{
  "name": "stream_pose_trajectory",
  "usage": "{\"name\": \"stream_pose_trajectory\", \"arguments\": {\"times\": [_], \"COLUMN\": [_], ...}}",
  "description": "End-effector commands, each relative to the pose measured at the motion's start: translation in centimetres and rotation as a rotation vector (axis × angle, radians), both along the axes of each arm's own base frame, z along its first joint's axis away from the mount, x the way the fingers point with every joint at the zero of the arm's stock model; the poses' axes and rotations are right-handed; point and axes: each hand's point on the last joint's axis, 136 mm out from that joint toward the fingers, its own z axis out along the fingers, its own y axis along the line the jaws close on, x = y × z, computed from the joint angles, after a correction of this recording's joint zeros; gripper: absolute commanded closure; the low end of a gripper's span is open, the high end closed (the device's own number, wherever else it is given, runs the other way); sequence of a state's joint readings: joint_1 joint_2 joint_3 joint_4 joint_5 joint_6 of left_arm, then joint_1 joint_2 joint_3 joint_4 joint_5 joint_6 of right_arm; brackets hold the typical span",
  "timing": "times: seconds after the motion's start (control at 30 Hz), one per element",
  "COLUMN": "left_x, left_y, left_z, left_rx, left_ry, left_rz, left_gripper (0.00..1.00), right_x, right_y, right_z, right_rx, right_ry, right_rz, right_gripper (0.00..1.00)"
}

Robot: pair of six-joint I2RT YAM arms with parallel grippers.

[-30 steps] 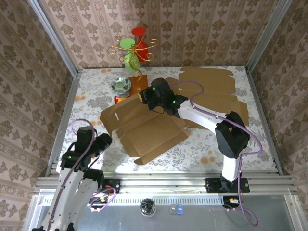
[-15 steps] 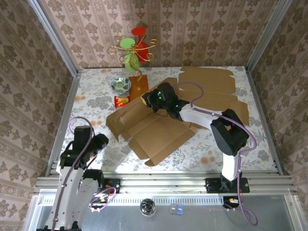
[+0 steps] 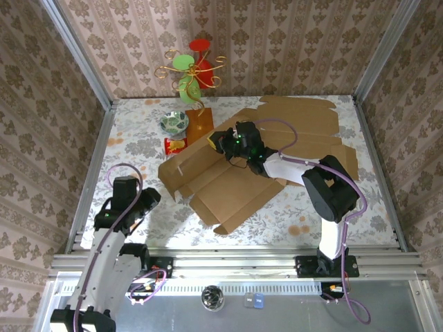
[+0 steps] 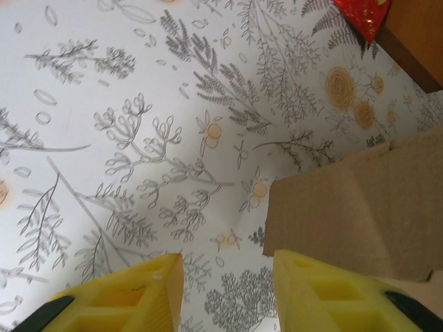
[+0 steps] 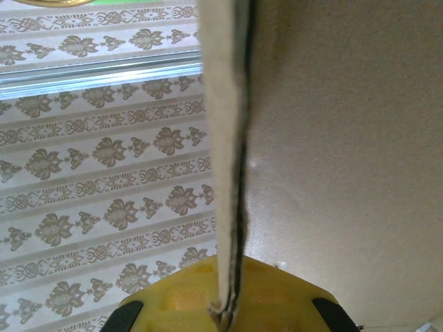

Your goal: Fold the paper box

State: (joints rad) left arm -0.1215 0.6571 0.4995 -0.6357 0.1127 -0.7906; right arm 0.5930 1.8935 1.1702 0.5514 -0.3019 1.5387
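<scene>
The paper box is a flat brown cardboard blank lying open in the middle of the table. My right gripper is at its far edge, shut on that edge. In the right wrist view the cardboard edge runs straight up out of the pinched yellow fingers. My left gripper hovers over the tablecloth just left of the blank. In the left wrist view its yellow fingers stand apart with only tablecloth between them, and a cardboard flap corner lies by the right finger.
More flat cardboard blanks lie at the back right. A small bowl, an orange-brown block and a red packet sit behind the blank. A wire stand with green and red cups is at the back wall.
The right gripper has pulled the cardboard blank to the right, and its far edge is lifted. The left gripper has barely moved and its jaws have narrowed.
</scene>
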Motion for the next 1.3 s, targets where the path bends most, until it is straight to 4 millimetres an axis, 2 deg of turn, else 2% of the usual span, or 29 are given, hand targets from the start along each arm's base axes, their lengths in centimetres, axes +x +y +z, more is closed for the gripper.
{"name": "stream_pose_trajectory", "arguments": {"times": [0.0,0.3,0.7,0.97,1.27], "left_x": [1.9,4.9,8.0,8.4,8.8], "left_y": [-0.1,-0.8,-3.6,-6.2,-8.0], "left_z": [0.6,0.9,1.2,1.1,1.5], "left_rx": [0.021,0.075,0.131,0.167,0.194], "left_ry": [-0.083,-0.237,-0.35,-0.371,-0.389], "left_rz": [-0.037,-0.129,-0.336,-0.475,-0.546], "left_gripper": [0.61,0.6,0.52,0.51,0.46], "right_x": [-0.2,0.4,0.6,0.9,1.2], "right_y": [0.1,-0.8,-0.8,-0.6,-0.6], "right_z": [1.4,0.7,0.2,0.3,0.4], "right_rx": [0.048,0.057,0.066,0.073,0.082], "right_ry": [-0.085,-0.078,-0.058,-0.055,-0.05], "right_rz": [0.043,0.038,0.036,0.033,0.023], "right_gripper": [1.0,1.0,1.0,1.0,1.0]}}
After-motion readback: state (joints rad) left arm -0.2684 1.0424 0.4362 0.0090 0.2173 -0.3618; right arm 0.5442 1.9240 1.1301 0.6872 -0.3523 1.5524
